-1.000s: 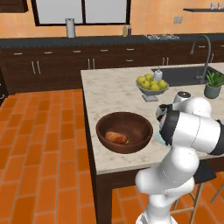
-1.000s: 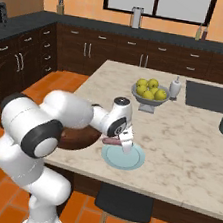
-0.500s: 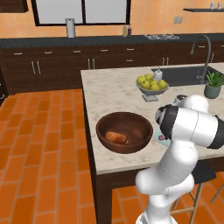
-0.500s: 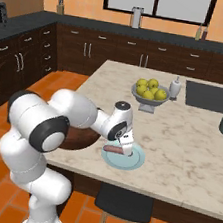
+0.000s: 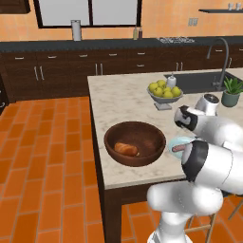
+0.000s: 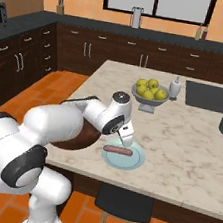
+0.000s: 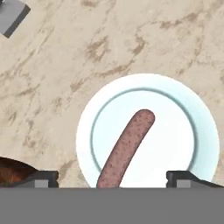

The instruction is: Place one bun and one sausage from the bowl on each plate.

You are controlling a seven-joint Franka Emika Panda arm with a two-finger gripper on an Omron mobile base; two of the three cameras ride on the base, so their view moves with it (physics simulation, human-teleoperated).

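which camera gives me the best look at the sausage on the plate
The hand view: the sausage lies large and unobstructed on the plate. The right base view shows it small but whole; the left base view shows one end beside the arm.

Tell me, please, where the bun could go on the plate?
The sausage lies across the middle of the plate; bare plate flanks it on both sides. The bun waits in the bowl. It is tight near the gripper.

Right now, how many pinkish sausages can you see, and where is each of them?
1. The short pinkish-brown sausage lies on the small pale blue round plate, beside the large dark brown wooden bowl. More sausages may be hidden behind the bowl's wall or the arm.
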